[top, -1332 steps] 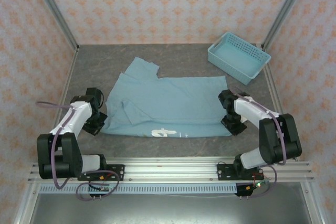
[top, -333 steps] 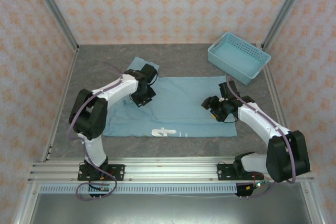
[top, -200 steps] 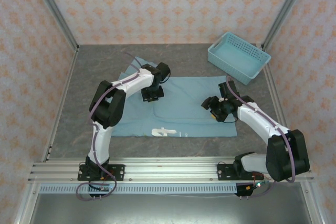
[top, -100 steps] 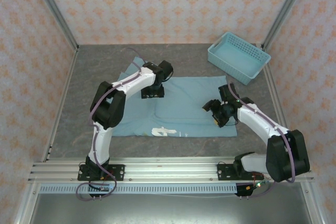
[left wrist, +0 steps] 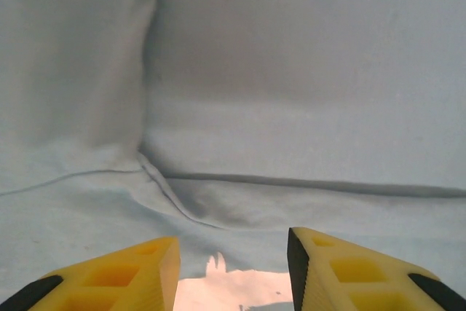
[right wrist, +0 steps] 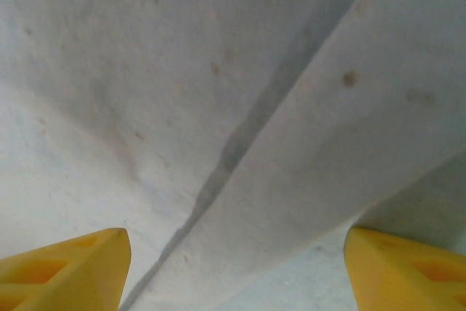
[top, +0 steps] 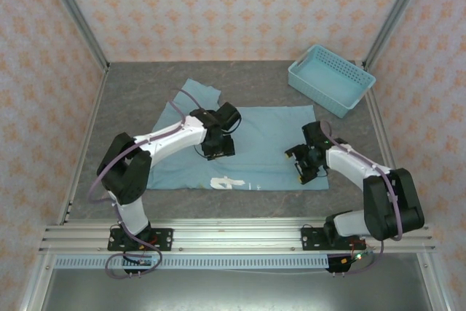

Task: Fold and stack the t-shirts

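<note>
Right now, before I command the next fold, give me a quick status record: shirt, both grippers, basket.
t-shirt: lying flat on the table, partly folded, white lettering near its near edge
left gripper: open, holding nothing, low over the shirt's middle
right gripper: open, holding nothing, over the shirt's near right part, a folded edge beneath it
basket: far right of the table, beyond the shirt's far right corner, looks empty
</note>
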Motion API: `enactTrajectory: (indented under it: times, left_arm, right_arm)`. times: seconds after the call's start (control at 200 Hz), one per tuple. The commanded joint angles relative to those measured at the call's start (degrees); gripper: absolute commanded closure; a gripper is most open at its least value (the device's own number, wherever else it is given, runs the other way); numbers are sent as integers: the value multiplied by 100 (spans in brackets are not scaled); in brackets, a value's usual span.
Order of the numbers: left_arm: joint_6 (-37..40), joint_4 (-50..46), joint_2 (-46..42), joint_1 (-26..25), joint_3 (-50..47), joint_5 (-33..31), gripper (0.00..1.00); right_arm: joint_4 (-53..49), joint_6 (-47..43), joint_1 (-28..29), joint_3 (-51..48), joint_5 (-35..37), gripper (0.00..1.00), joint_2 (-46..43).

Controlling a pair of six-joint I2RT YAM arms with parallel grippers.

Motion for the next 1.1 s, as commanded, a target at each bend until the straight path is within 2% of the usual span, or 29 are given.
enactTrajectory:
  times: [0.0,0.21,0.455,0.615,0.811,0.926,1.096]
  left_arm:
    - [-19,341,43,-75,52,275,58]
    - [144,245,288,-245,233,280,58]
    - [255,428,341,-370,337,424,59]
    - [319,441,533,-440,422,541,66]
    - [317,495,678,-450,507,643,69]
    - [383,446,888,-458,570,674,75]
    - [535,270,1122,-459,682,681,83]
  right_arm:
    - [-78,94,-121,277,213,23,134]
    - [-288,72,-241,581,269,23,294]
    - [-83,91,-430,875,298,25,610]
    - [-141,-59,-556,1241,358,28,1007]
    - [91,-21,-655,1452,348,34,1345]
    - [69,-79,-671,1654,366,36,1525]
    - [-72,-318,-724,1720,477,38,1423]
